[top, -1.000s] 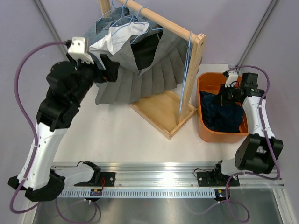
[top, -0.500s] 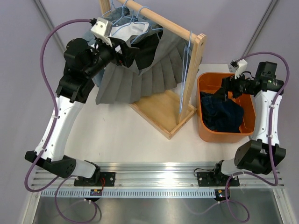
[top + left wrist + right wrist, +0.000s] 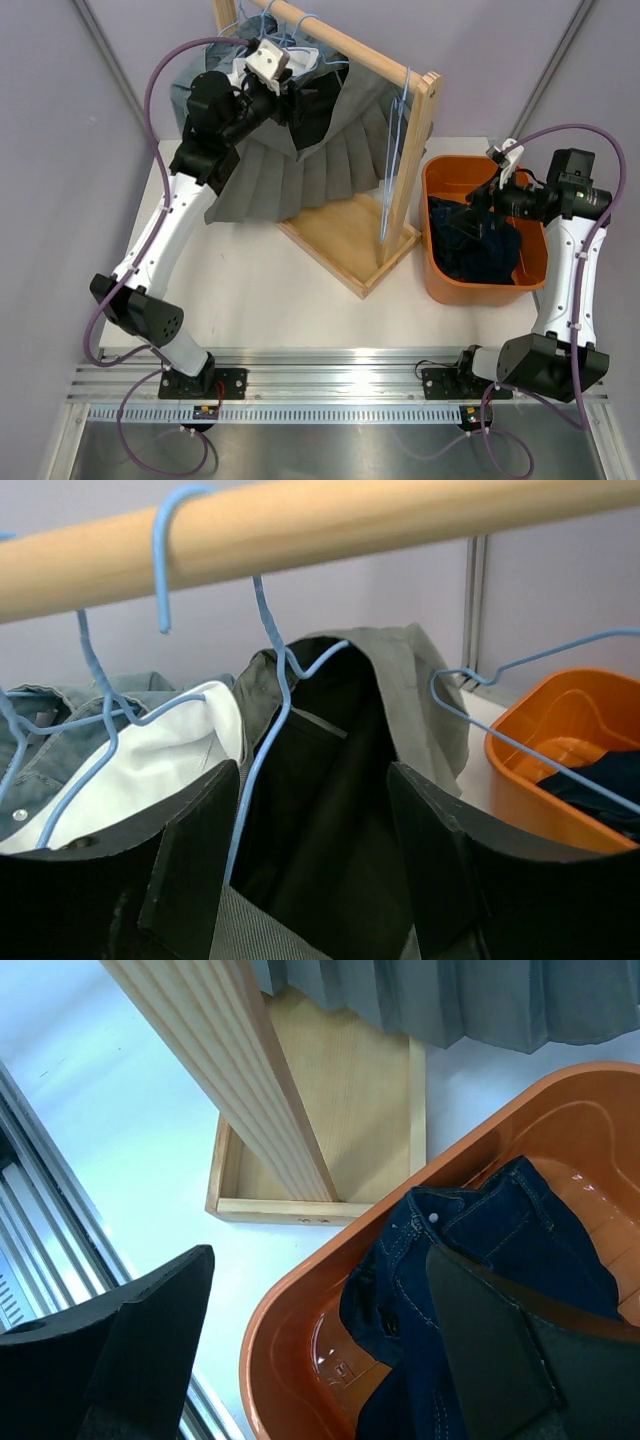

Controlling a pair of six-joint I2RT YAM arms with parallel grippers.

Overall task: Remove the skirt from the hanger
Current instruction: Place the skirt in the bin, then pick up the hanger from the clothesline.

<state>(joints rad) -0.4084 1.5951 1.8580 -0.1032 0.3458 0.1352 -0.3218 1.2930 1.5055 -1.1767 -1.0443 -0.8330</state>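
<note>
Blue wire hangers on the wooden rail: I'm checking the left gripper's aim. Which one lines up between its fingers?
The blue wire hanger carrying the grey pleated skirt; its wire passes inside the open left gripper. The others hang to either side.

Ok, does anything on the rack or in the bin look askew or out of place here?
The grey pleated skirt hangs lopsided, waistband gaping over its blue hanger, black lining showing. Dark jeans lie crumpled in the orange bin. Nothing looks spilled or damaged.

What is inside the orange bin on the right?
A crumpled dark blue denim garment lies in the orange bin, part of its floor bare. Anything beneath the denim is hidden.
</note>
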